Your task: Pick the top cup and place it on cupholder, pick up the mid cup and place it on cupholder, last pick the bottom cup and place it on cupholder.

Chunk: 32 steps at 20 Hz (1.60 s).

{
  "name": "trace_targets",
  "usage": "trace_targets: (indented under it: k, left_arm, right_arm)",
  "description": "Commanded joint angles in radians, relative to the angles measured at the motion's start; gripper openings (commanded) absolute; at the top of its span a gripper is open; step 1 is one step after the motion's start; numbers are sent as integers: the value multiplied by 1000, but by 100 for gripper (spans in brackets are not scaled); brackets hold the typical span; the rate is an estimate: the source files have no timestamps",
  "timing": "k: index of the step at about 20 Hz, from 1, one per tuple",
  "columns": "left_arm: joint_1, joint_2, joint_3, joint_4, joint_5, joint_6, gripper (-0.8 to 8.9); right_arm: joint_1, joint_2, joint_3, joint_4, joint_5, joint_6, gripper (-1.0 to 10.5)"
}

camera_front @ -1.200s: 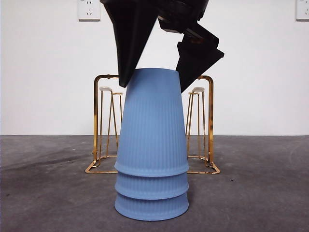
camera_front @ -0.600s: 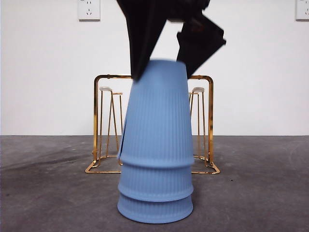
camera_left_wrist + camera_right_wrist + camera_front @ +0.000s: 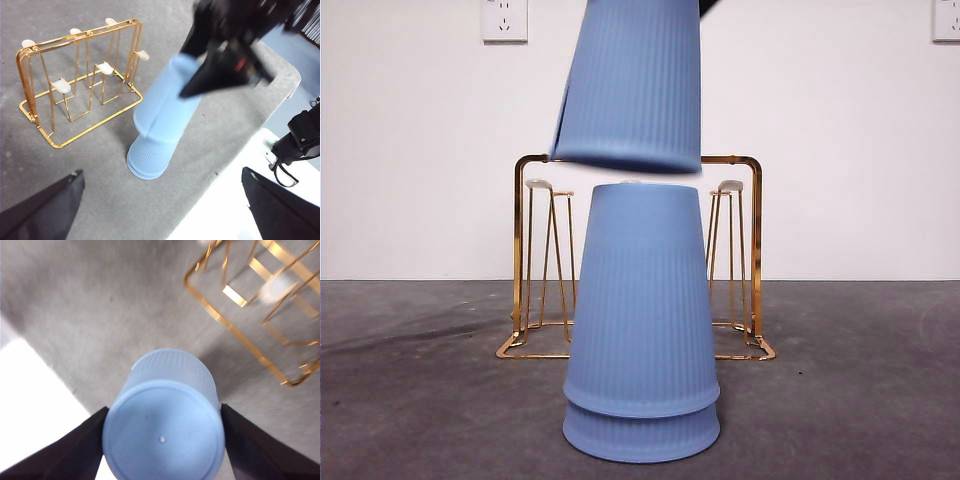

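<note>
The top cup [image 3: 632,85] has come free of the stack. A second ago it sat nested over the other two with the right gripper [image 3: 162,427] pinching it near its closed end; half a second ago the whole stack was rocking as it was pulled. Now it hangs clear in the air, mouth down and slightly tilted, with a visible gap between its rim and the closed end of the mid cup [image 3: 640,300] directly below. The right gripper's jaws are clenched on the top cup, one on each side, as the right wrist view shows.

The mid cup and the bottom cup [image 3: 641,435] stand upright and nested on the grey surface, having shifted only slightly. The gold cupholder [image 3: 530,260] stands just behind them, none of its white-tipped pegs occupied.

The left gripper [image 3: 160,210] waits well back from the stack with its jaws spread wide and grasping nothing.

The separation means the first pick looks complete; what is likely left for this cup is carrying it over to the cupholder and lowering it onto a peg, then repeating for the two below.
</note>
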Motion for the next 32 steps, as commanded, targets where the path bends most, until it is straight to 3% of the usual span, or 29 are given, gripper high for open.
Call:
trace_targets:
  k: [1,4,12,23,26,32]
  left_arm:
    - [-5,2,22,11,3,6,500]
    - [-5,2,22,11,3,6,500]
    - [-5,2,22,20,2,6,500]
    - [-5,2,22,19,2,6,500]
    - [-4,2,22,20,2,6,500]
    - [-5,2,22,19,2,6,500]
  right_arm:
    - [-4,12,87,-38,73,10,244]
    - [-50,12,124,-51,140,-3,244]
    - [-235,21,123,18,127,-53,244]
    - [-304,145,121,12,119,-72,244]
    - [-323,167,110,18,78,-72,244]
    - [-328,177,9,127,52,-71,244]
